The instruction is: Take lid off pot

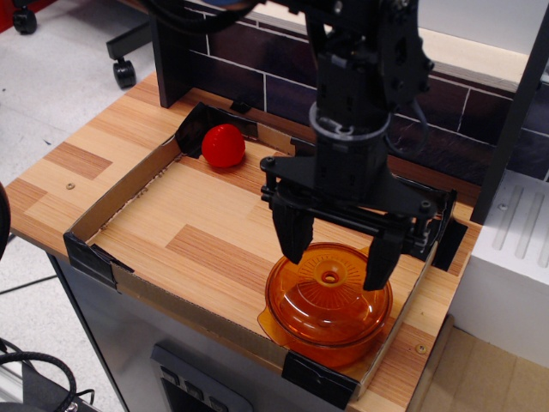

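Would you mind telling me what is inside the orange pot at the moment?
That cannot be told. The lid sits on the pot, and through the translucent orange plastic no contents show. The open gripper hangs above the lid, its fingers either side of the knob.

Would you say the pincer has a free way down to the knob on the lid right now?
Probably yes. The pincer hangs open directly above the lid, its fingers straddling the knob, and nothing lies between them.

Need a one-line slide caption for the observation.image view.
Open black gripper poised over translucent orange domed lid seated on orange plastic pot.
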Robot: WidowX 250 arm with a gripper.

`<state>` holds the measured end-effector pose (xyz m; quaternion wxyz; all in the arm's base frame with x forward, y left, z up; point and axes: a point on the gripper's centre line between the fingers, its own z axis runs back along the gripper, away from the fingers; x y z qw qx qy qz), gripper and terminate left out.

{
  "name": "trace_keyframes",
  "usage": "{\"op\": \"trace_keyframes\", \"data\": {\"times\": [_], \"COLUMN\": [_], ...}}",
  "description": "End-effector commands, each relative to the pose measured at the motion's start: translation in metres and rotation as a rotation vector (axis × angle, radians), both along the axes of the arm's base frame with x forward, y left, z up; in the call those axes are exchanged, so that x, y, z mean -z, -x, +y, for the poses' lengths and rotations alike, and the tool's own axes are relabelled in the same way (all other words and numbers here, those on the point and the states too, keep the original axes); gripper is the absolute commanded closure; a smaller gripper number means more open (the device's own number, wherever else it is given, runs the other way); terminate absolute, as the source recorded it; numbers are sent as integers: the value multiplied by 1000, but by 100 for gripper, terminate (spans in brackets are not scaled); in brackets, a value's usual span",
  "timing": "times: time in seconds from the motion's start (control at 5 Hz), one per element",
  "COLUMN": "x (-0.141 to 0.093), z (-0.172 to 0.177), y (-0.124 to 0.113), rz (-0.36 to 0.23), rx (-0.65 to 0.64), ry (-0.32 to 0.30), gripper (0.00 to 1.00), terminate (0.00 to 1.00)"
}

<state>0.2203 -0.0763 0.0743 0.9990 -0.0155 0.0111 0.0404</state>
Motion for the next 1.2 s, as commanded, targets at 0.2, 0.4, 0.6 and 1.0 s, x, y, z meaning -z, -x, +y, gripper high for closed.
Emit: {"op": "trace_keyframes", "data": {"times": [0.2,0.4,0.6,1.0], "x": [5,8,9,21], "z": [9,10,7,-4], "y": [-7,-7,-5,17], "rz": [-26,-20,-29,-48], "rx": [-19,-20,-9,3], "ry": [-24,-27,-32,-38], "gripper": [0,0,0,100], "terminate": [0,0,0,0]}}
